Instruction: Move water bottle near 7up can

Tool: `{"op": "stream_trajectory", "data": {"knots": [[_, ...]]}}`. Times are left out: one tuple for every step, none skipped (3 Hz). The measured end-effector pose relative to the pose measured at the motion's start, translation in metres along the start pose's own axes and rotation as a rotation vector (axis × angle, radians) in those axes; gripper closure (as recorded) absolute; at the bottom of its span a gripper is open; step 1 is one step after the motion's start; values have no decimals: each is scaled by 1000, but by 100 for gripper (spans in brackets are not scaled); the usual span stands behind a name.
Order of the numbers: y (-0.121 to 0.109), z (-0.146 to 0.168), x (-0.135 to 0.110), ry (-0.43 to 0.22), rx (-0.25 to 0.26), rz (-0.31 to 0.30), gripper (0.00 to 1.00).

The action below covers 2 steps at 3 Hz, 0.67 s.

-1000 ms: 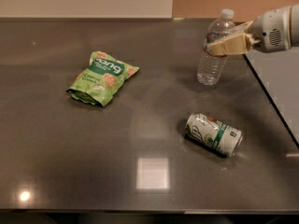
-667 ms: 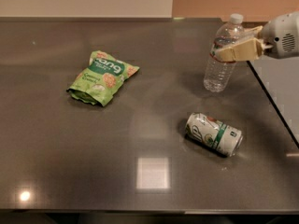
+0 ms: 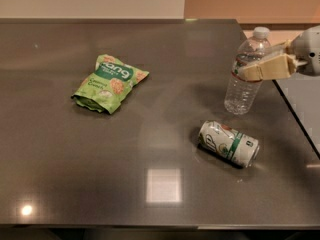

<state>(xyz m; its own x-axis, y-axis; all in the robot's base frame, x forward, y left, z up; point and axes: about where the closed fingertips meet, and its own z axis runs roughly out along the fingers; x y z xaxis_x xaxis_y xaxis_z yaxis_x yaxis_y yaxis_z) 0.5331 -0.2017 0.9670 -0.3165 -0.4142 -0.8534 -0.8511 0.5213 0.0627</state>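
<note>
The water bottle (image 3: 244, 74), clear with a white cap and a red-trimmed label band, is upright and slightly tilted at the right side of the dark table. My gripper (image 3: 252, 70) reaches in from the right edge and is shut on the bottle's upper body at the label band, its tan fingers (image 3: 267, 68) across the near side. The 7up can (image 3: 229, 143), white and silver with a green band, lies on its side just in front of and slightly left of the bottle, a short gap apart.
A green snack bag (image 3: 110, 82) lies at the left middle of the table (image 3: 100, 174). The table's right edge (image 3: 295, 119) runs diagonally just beside the bottle and can. A wall stands behind the far edge.
My gripper has carried the bottle to the right and slightly toward the front, closer to the can. The can and snack bag have not moved.
</note>
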Motion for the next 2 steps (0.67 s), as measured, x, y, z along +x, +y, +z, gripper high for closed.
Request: {"op": "stream_trajectory", "data": {"knots": [[17, -4, 8, 12, -19, 3, 100], [25, -6, 15, 13, -14, -2, 100]]}}
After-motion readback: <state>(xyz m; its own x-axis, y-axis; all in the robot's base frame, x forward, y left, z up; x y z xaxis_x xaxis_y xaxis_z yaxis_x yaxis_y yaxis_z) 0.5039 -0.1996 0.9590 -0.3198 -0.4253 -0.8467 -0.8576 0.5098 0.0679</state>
